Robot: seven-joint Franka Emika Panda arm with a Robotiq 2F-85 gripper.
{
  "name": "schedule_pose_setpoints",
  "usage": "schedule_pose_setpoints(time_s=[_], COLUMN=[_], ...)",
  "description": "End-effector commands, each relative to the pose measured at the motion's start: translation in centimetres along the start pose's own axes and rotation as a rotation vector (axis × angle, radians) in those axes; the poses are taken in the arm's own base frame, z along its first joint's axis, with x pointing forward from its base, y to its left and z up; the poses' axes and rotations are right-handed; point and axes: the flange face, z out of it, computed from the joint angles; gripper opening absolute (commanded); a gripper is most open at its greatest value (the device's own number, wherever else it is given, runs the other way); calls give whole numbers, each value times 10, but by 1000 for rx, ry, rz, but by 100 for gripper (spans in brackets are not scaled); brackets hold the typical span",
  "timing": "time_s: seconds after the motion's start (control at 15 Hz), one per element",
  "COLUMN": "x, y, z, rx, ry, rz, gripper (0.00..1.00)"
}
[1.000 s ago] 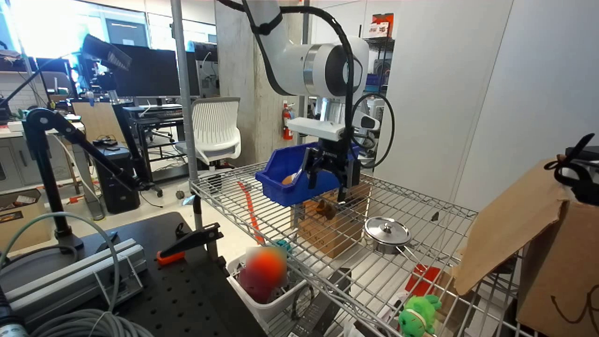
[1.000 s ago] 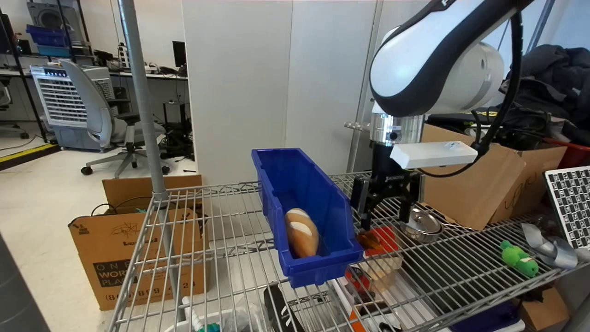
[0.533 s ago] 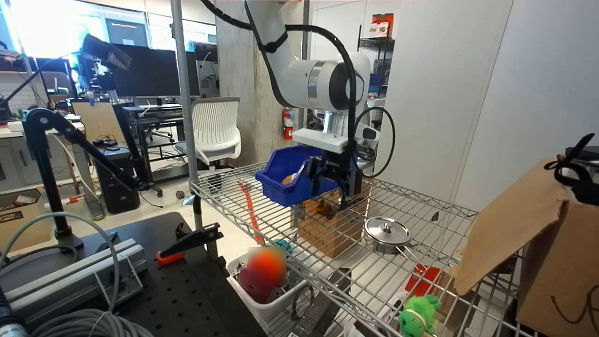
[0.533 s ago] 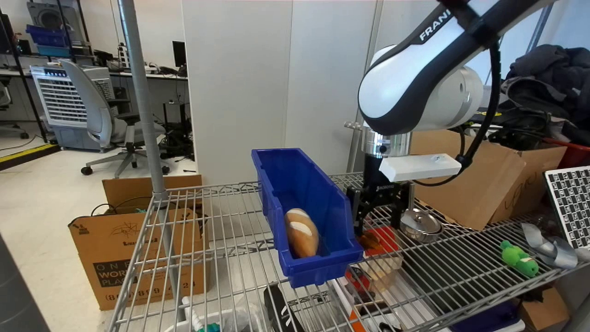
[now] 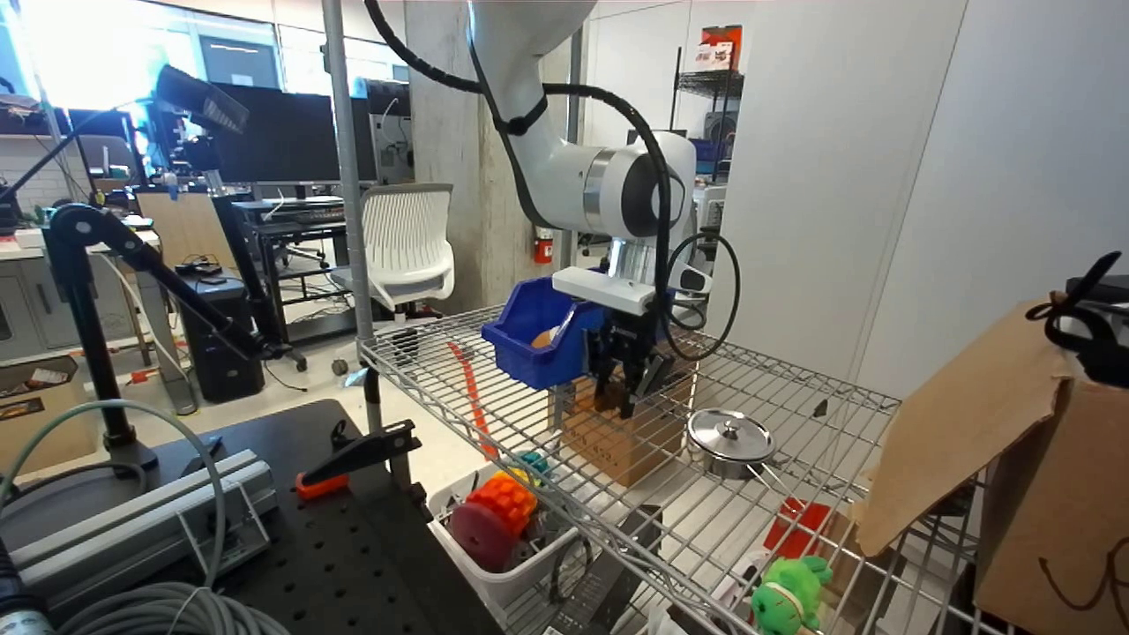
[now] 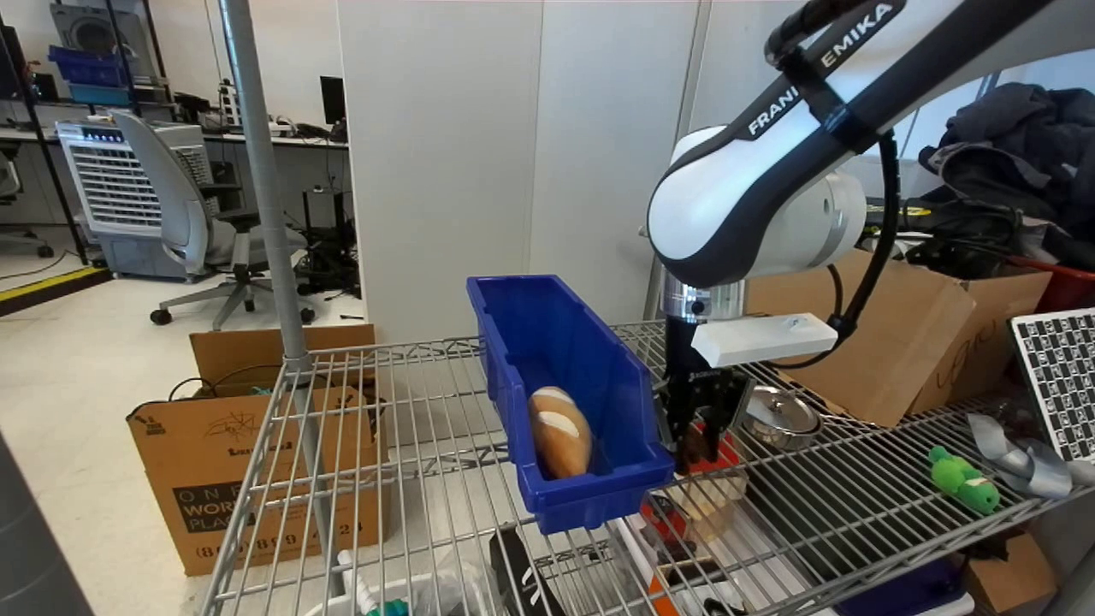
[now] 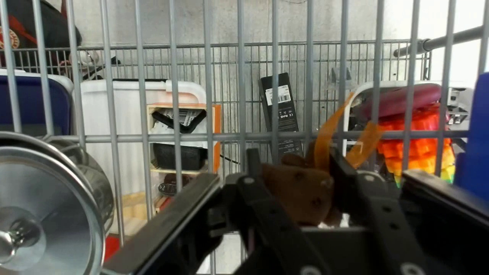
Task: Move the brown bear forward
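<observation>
the black two-finger gripper [image 7: 297, 158] is standing partly spread, apparently pinching the soft, rounded brown bear [image 7: 298, 194] on or just above the silver wire-grid shelf [image 7: 227, 137]. grasping is looking done; moving forward is seemingly waiting. in the wrist view, a flat orange ribbon [image 7: 326, 135] is showing at the bear's one o'clock, a shiny round steel pot [image 7: 57, 206] at nine.

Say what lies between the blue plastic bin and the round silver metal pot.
The small brown plush bear, flanked by black jaws, lies between the blue bin and silver pot; the wrist view shows it.
</observation>
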Motion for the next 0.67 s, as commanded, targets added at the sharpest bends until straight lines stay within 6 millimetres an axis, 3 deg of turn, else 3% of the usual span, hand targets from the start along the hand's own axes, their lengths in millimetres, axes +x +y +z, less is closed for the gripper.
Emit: schedule_pose_setpoints(time_s=[0.0,0.13,0.47,0.6], x=[6,4,-16,-40], y=[-2,-5,6,9], z=[-5,-19,-64,-77], rx=[-41,-46,-116,-71], ry=[-15,2,43,-28], rz=[-40,-63,-82,-92], gripper=[16,2,4,4])
